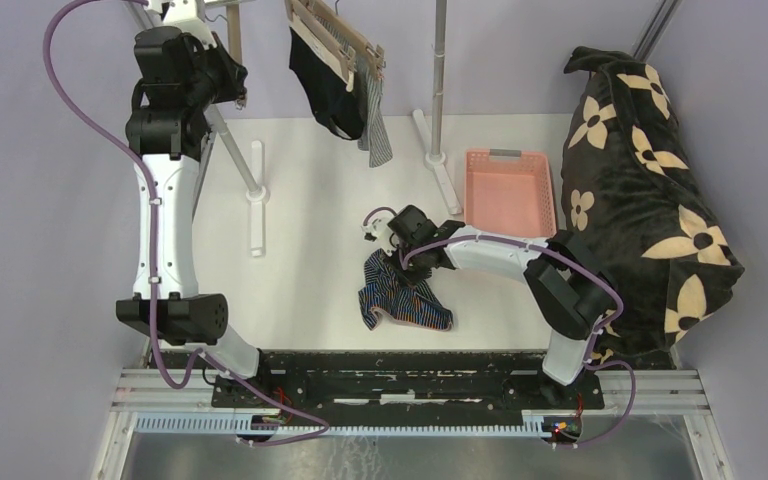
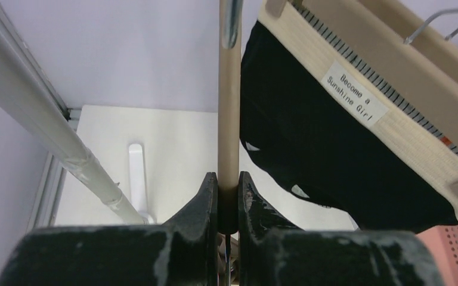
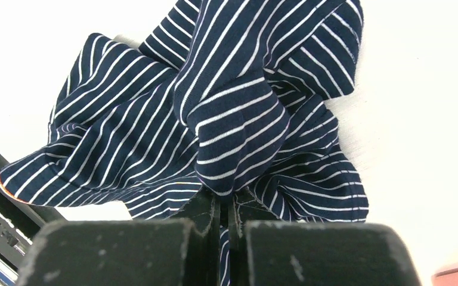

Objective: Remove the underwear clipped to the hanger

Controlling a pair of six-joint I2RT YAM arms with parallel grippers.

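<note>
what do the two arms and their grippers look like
Both the left arm and right arm have curved white links between boxy black joint housings, with a purple cable along each. The left gripper and right gripper have chunky black fingers, scuffed with pale wear marks.

The label [image 2: 354, 92] on the black underwear [image 2: 310, 149] reads "Become a Sunshine Girl"

1. Pink perforated basket [image 1: 510, 190], flat on the white table [image 1: 300, 250], right of centre, touching the blanket's edge; one corner also at the lower right of the left wrist view [image 2: 456, 253].
2. Black blanket with tan flowers [image 1: 650, 200], heaped along the table's right side.
3. Rack's grey upright pole [image 1: 440, 60] at the far edge, standing on a white foot bar [image 1: 436, 150]; second foot bar [image 1: 256, 195] further left.
4. Lavender walls [image 1: 520, 50] behind.
</note>
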